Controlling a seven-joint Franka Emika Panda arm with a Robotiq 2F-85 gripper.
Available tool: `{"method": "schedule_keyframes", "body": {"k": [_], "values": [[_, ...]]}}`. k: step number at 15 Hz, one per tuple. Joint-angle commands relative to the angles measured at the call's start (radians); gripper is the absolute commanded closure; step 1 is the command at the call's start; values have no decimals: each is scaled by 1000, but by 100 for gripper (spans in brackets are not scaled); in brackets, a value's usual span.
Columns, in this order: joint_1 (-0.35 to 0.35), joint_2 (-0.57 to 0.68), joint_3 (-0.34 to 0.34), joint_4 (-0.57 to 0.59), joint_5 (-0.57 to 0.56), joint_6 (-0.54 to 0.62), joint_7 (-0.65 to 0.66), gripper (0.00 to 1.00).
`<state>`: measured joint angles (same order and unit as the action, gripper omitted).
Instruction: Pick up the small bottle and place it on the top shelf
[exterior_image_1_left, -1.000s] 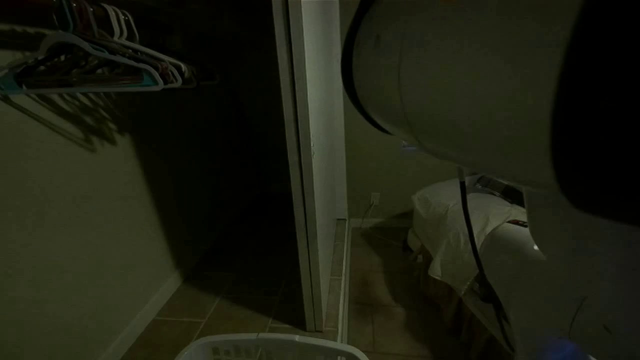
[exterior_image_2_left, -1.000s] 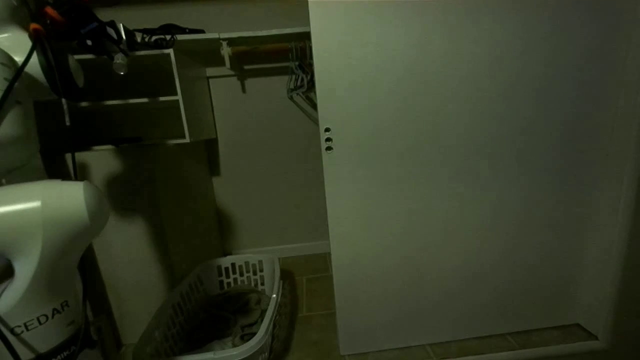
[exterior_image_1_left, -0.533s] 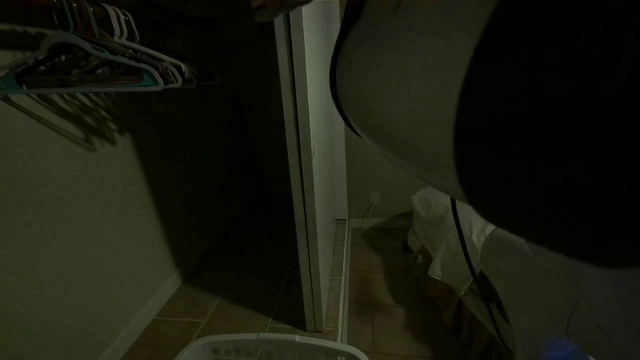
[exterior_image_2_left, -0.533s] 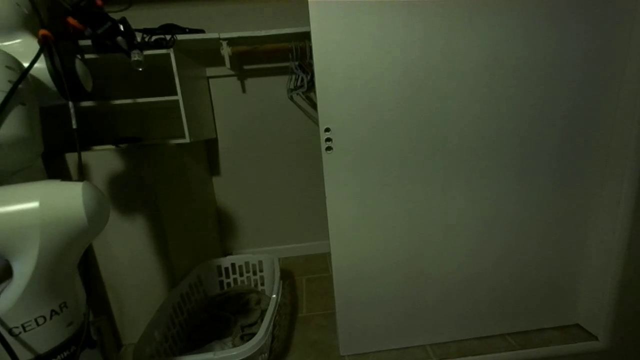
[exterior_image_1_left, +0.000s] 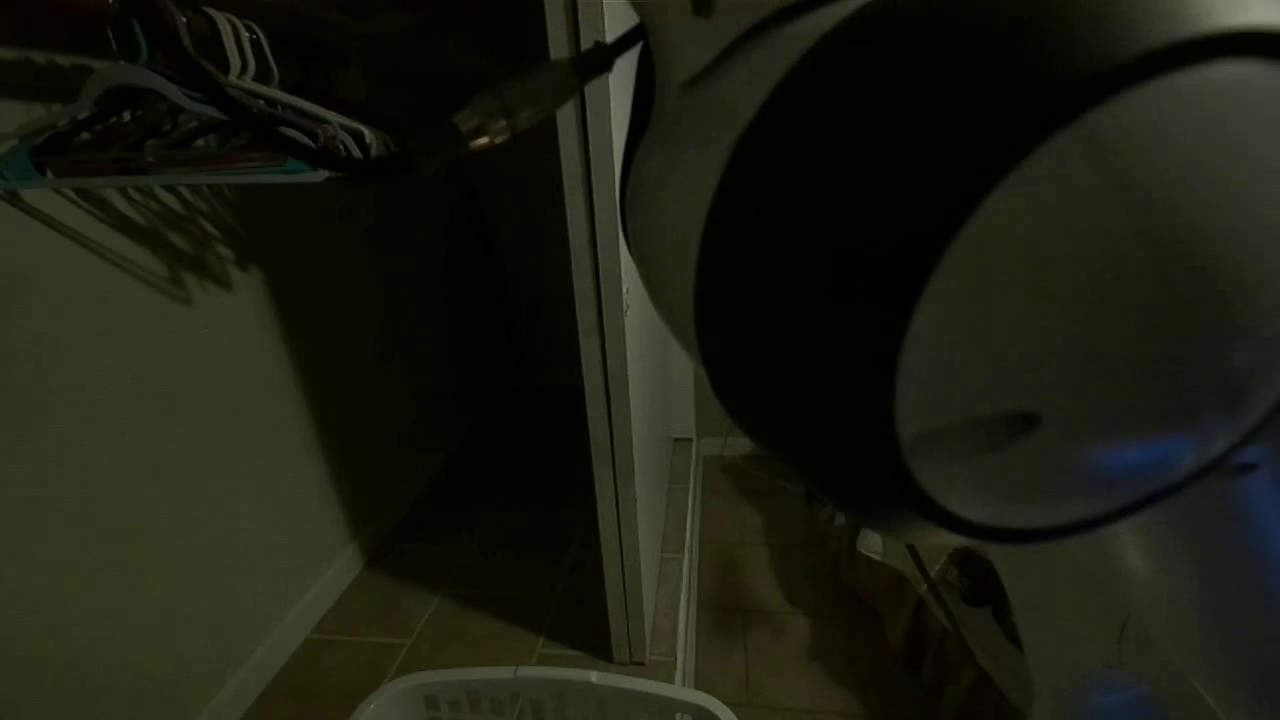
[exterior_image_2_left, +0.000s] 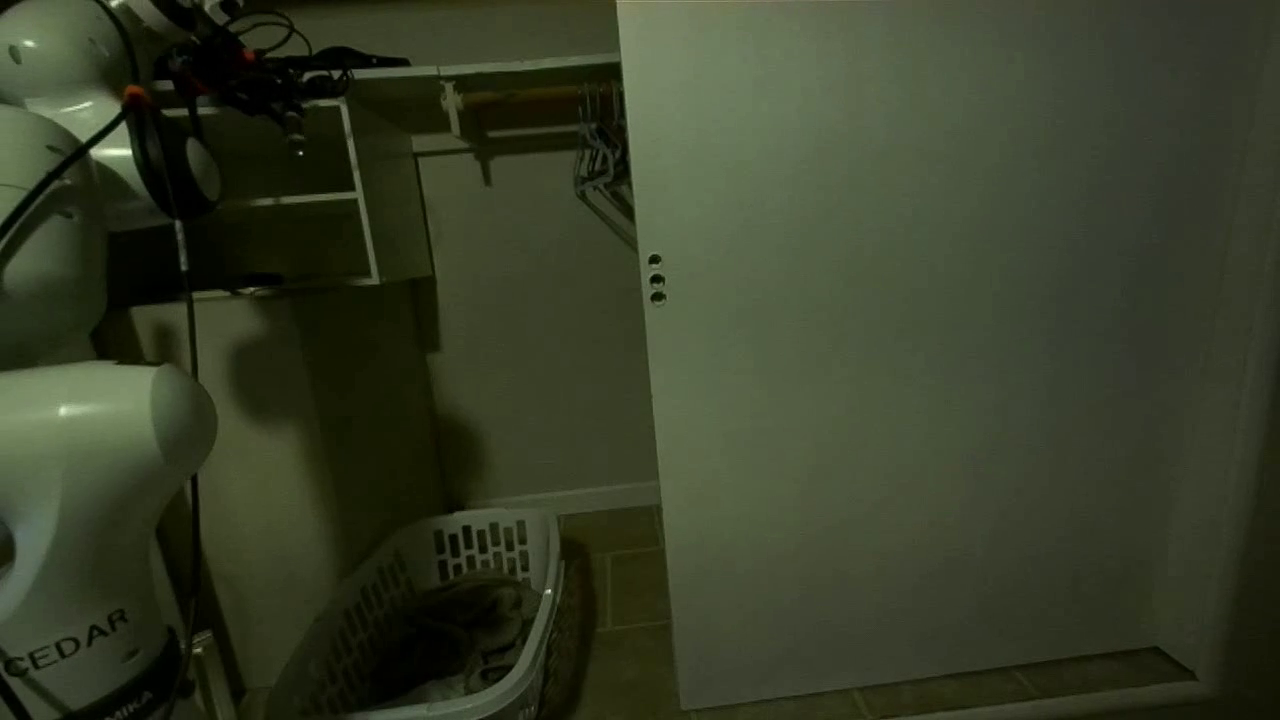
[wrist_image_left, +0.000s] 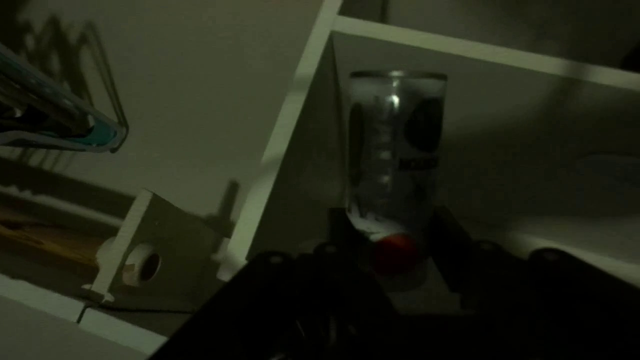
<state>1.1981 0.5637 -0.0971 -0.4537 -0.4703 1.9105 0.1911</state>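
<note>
Bottle (wrist_image_left: 395, 150) hangs base-down in the claw (wrist_image_left: 395, 232), which is drawn in to the bottle's own width and grips it near a red patch (wrist_image_left: 396, 252), likely the cap. In an exterior view it shows against the upper compartment (exterior_image_2_left: 325, 150) of the shelf unit (exterior_image_2_left: 393, 215), near the side wall (wrist_image_left: 282, 150); whether past the front edge, cannot tell.

Step in hand, by my reading: setting it down. Top shelf probably means that compartment's floor, though the long board (exterior_image_2_left: 530, 65) above is possible.

Doing it well: go straight in, base above the middle board (exterior_image_2_left: 310, 198), a little away from the side wall for working room. Level the bottle before contact; a leaning base would rock, and the surface looks smooth. Lower until the board takes the weight, loosen slightly, back out straight. Light poor; go slow.

Count: one bottle, one claw, one shelf unit, two compartments in view, one basket (exterior_image_2_left: 550, 595) in both exterior views, one door panel (exterior_image_2_left: 900, 350) with three round recesses (exterior_image_2_left: 657, 280). Hangers (exterior_image_2_left: 597, 170) several, overlapping, no sure number.
</note>
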Motion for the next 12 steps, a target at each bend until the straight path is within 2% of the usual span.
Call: {"method": "schedule_keyframes", "body": {"k": [1,5,12], "values": [[-56,31,46,28,110,124,18,81],[-102,53,86,26,206,199,11,81],[-154,78,114,14,278,187,16,81]]}}
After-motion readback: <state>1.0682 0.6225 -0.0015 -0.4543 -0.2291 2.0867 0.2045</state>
